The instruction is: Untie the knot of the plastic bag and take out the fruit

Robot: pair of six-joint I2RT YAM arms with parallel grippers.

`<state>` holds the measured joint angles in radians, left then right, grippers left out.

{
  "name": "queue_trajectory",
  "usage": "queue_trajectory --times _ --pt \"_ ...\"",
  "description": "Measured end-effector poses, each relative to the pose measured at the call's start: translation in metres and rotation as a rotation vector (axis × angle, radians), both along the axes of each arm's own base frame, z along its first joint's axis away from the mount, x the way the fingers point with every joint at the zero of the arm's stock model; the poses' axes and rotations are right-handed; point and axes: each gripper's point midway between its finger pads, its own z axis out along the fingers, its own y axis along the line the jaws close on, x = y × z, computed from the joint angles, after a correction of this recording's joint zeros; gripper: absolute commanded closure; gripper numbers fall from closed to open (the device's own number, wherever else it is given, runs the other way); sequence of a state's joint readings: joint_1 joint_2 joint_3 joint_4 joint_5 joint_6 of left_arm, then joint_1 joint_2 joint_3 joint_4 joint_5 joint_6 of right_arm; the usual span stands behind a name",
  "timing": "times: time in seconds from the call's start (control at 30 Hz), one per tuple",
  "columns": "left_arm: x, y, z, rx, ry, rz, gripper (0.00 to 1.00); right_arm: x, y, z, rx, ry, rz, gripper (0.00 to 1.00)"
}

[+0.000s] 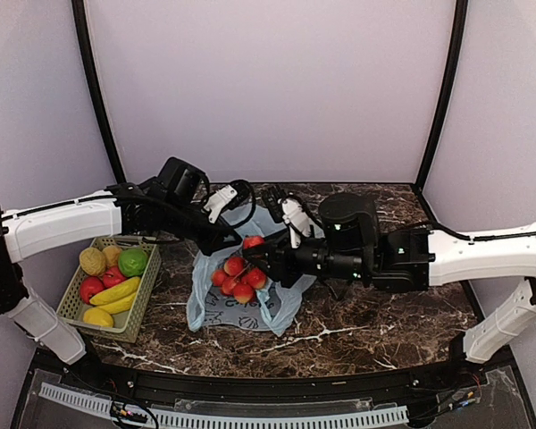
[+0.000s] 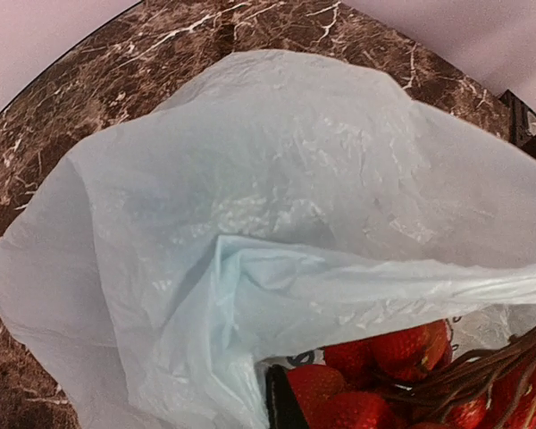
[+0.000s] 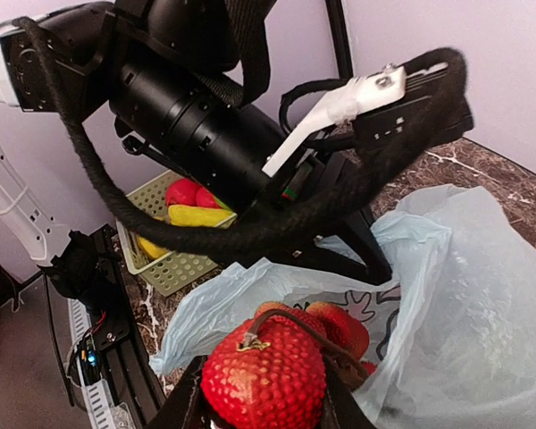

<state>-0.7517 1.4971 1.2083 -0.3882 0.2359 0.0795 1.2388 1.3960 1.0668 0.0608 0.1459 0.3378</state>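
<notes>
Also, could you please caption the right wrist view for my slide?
Right jaws grip a bumpy red lychee over the open pale-blue plastic bag, left arm and fruit basket behind.

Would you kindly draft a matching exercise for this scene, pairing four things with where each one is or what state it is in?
Things:
1. plastic bag
2. bananas
3. right gripper
4. basket

Places or states:
A. shut on a bumpy red fruit
B. at the left side of the table
C. lying open mid-table, small red fruits inside
D. in the basket, beside a green fruit

Pairs: 1-C, 2-D, 3-A, 4-B.
</notes>
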Motion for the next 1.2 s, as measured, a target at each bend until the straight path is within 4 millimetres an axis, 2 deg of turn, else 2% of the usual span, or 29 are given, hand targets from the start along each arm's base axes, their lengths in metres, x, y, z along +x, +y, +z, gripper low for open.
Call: queue_trajectory --times 0.3,0.4,0.57,0.7,0.83,0.97,1.1,1.2 --pt "-0.024 -0.018 0.034 -0.165 0.009 -0.13 0.99 -0.001 0.043 -0.046 -0.111 0.037 0.094 0.98" --pt "-0.029 -0.021 0.036 -0.185 0.03 -0.155 0.99 -0.002 0.052 -0.048 -0.126 0.032 0.12 0.98" --pt "-0.039 -0.027 0.039 -0.224 0.065 -0.212 0.99 -0.003 0.061 -0.034 -0.107 0.006 0.167 0.99" --pt "-0.046 -0.032 0.045 -0.262 0.081 -0.255 0.99 0.0 0.061 -0.034 -0.112 -0.001 0.173 0.99" --pt "-0.04 -0.03 0.042 -0.245 0.066 -0.225 0.99 0.0 0.061 -0.035 -0.119 -0.004 0.195 0.98" --pt "-0.028 -0.024 0.03 -0.187 0.054 -0.158 0.99 -0.005 0.059 -0.032 -0.117 -0.002 0.222 0.98" --pt "-0.015 -0.016 0.013 -0.125 0.053 -0.091 0.99 -0.012 0.053 -0.011 -0.082 -0.023 0.24 0.98" --pt "-0.005 -0.008 0.006 -0.091 0.05 -0.044 0.99 -0.017 0.043 0.02 -0.026 -0.055 0.244 0.98"
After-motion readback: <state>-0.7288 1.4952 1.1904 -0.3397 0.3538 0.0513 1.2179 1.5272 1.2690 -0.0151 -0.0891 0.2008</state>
